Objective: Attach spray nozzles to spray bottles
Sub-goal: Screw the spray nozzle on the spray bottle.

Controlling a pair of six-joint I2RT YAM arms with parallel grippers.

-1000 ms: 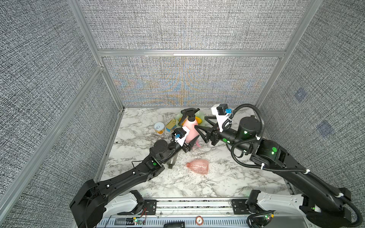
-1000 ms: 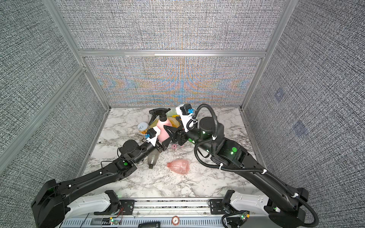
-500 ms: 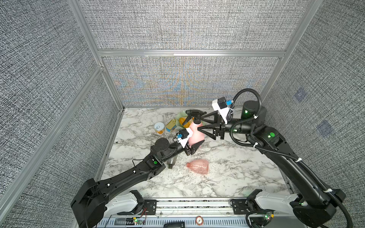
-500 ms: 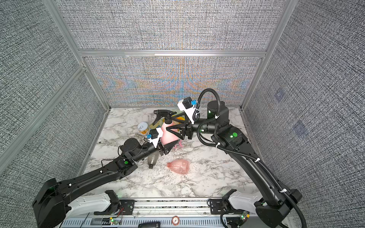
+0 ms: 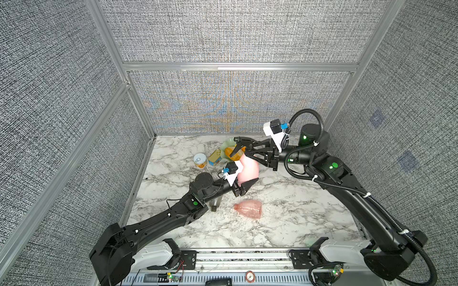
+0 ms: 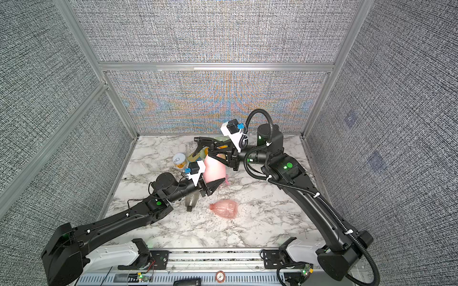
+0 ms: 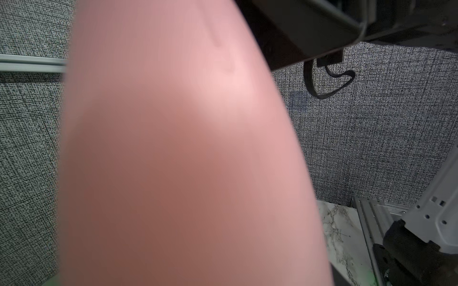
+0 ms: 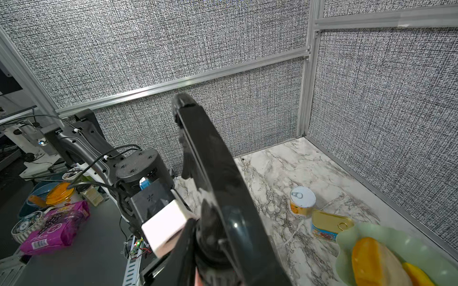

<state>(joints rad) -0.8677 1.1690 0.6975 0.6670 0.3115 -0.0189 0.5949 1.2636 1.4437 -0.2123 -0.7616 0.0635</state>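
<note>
Fallen bottle [image 5: 248, 209] in front, cans [image 5: 200, 160] behind (plate [image 5: 225, 148] beside them)

Pink bottle [image 7: 173, 161] blurred across the left wrist view, grey bottle [image 6: 192, 199] half hidden under left arm [image 6: 119, 222]

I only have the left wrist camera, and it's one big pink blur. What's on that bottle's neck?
Observer: A black nozzle sits on the pink bottle.
Operator: Is anything gripping it?
Observer: Yes, the right gripper is shut on the nozzle.
Operator: Other bottles?
Observer: Two lie on their sides without nozzles: a see-through pink-red bottle and a grey bottle.
</note>
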